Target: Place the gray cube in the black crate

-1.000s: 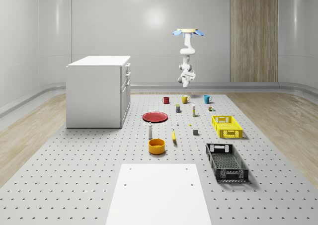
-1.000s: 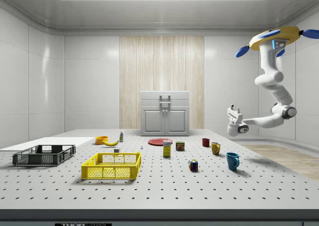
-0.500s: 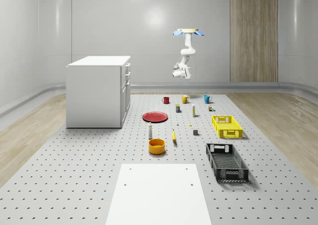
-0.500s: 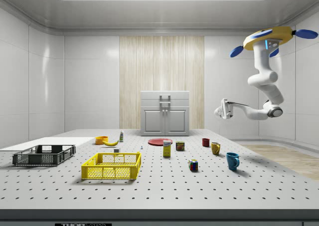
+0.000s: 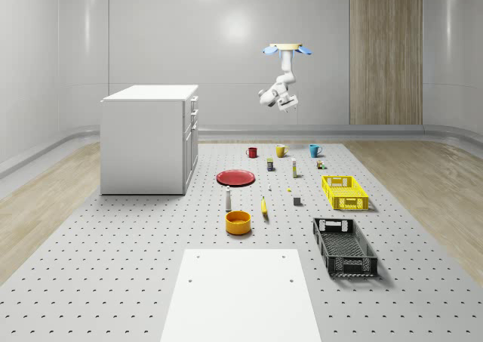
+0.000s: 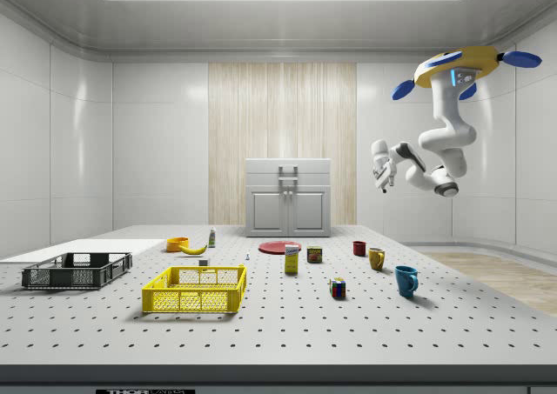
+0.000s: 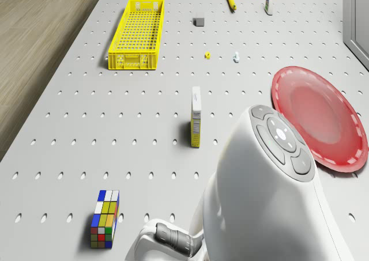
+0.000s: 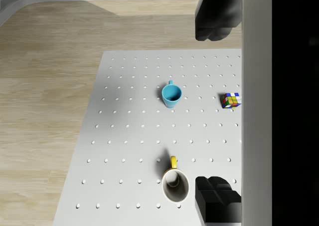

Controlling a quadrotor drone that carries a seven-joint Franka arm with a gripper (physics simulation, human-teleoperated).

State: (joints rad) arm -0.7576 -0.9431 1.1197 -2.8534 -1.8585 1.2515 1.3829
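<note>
The claw (image 8: 217, 106) (fingers spread wide, gripping nothing) hangs high above the mugs under the hovering drone (image 6: 459, 63).

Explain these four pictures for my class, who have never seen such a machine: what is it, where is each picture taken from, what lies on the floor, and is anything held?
The machine is a simulated flying drone carrying a jointed arm that ends in a gripper. It hovers high above the mugs' end of the pegboard floor. One camera overlooks the room, one watches from the side, one sits on the drone, one on the wrist. Below lie a gray cube, a black crate, a yellow crate, a red plate and mugs. The open gripper holds nothing.
</note>
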